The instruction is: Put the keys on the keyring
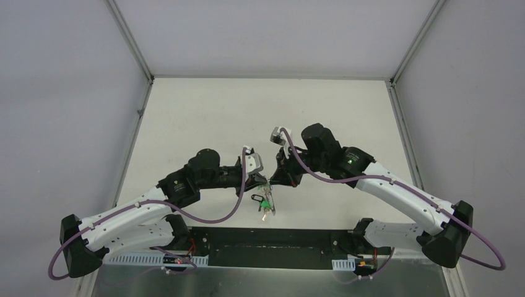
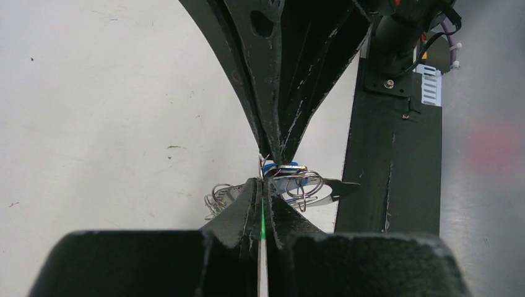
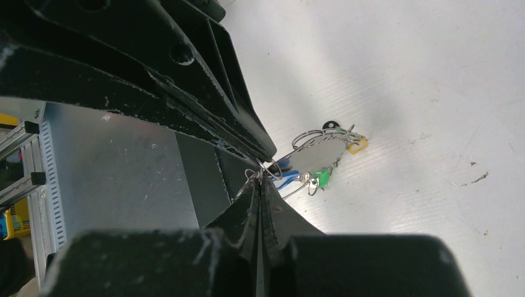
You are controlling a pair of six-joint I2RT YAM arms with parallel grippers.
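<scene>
My left gripper (image 1: pixel 265 181) (image 2: pixel 262 181) and right gripper (image 1: pixel 273 180) (image 3: pixel 260 180) meet tip to tip above the near middle of the table. Both are shut, each pinching thin wire of the keyring (image 3: pixel 267 168) (image 2: pixel 303 185); which loop each holds I cannot tell. The keys (image 1: pixel 265 204) dangle from that wire below the tips: a blue-headed one (image 3: pixel 285 177) (image 2: pixel 282 169), a green-headed one (image 3: pixel 320 179), a yellow-headed one (image 3: pixel 356 145) and a bare silver blade (image 3: pixel 322 154) (image 2: pixel 337 189). More small wire loops (image 2: pixel 218 198) stick out on the other side of my left fingers.
The black base plate (image 2: pixel 390 161) and metal front strip (image 3: pixel 117 179) lie on the near side of the bunch, at the table's near edge. White table (image 1: pixel 260 117) stretches ahead to grey walls with metal rails (image 1: pixel 133 46).
</scene>
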